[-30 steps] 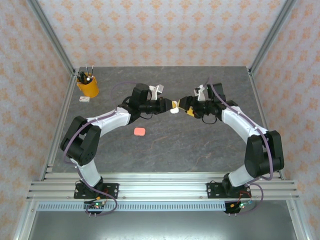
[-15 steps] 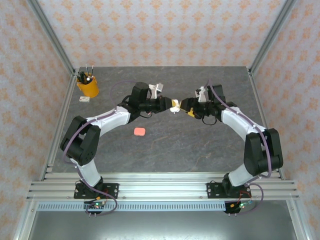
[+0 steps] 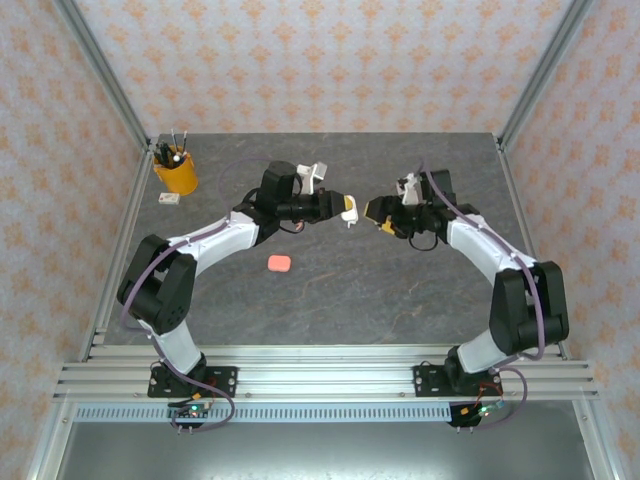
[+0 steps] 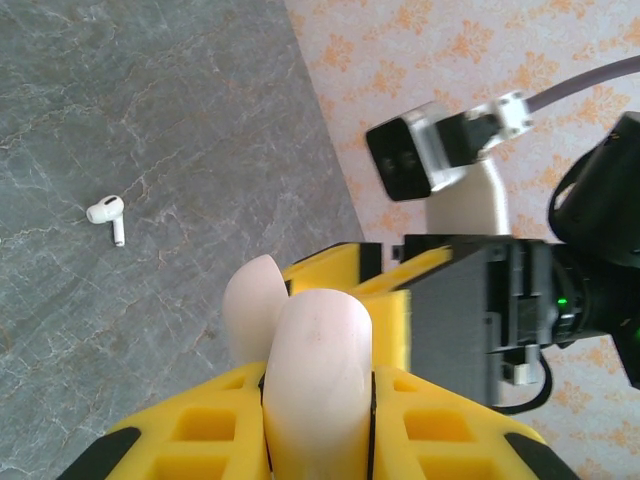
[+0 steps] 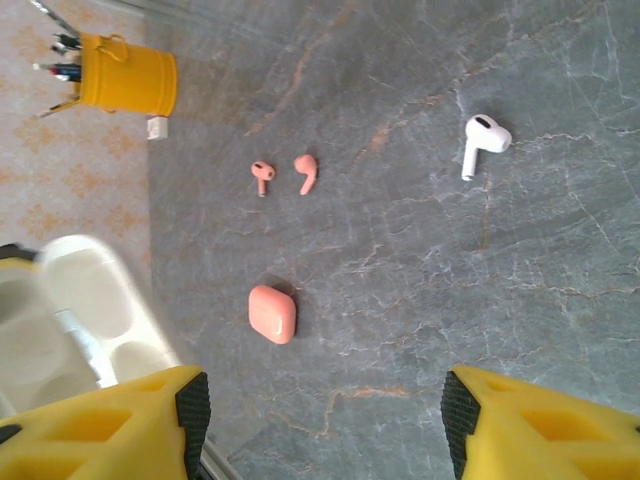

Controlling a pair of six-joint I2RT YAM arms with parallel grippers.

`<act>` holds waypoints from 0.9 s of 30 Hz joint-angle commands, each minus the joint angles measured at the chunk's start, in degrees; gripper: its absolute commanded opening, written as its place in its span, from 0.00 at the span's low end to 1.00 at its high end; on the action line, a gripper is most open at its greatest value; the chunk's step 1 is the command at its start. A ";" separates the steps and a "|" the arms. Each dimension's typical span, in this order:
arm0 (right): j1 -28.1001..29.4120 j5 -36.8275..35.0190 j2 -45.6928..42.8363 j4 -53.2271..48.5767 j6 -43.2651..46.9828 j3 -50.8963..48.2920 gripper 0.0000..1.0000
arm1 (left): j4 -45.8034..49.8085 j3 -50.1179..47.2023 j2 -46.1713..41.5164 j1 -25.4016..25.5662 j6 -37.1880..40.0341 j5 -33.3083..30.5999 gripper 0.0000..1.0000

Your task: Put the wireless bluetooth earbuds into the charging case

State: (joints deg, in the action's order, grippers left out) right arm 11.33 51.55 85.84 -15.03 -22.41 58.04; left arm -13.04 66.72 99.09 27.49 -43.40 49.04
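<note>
White case [image 4: 315,365] (open) in left tool [image 3: 346,209]

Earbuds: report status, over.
Left gripper shut on open white case, held above table. Right gripper open, empty. One white earbud, two pink earbuds loose on table. Nothing in the way.

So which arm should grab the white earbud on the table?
Right. The right hand is open and empty, with the white earbud in its view. The left hand is busy gripping the white case.
</note>
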 commanded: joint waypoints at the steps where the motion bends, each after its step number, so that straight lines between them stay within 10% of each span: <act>1: -0.92 3.17 -2.26 -1.10 2.37 -0.71 0.64 | -2.68 2.14 0.32 0.11 0.12 2.91 0.00; 27: -1.13 9.46 0.68 10.45 -3.42 -1.48 0.43 | -10.26 5.64 4.31 0.06 -6.39 8.22 0.00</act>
State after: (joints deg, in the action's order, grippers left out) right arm 10.33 60.47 86.00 -7.18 -25.80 56.69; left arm -20.45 70.30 103.37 27.49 -49.50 55.22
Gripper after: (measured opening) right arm 0.439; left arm 0.219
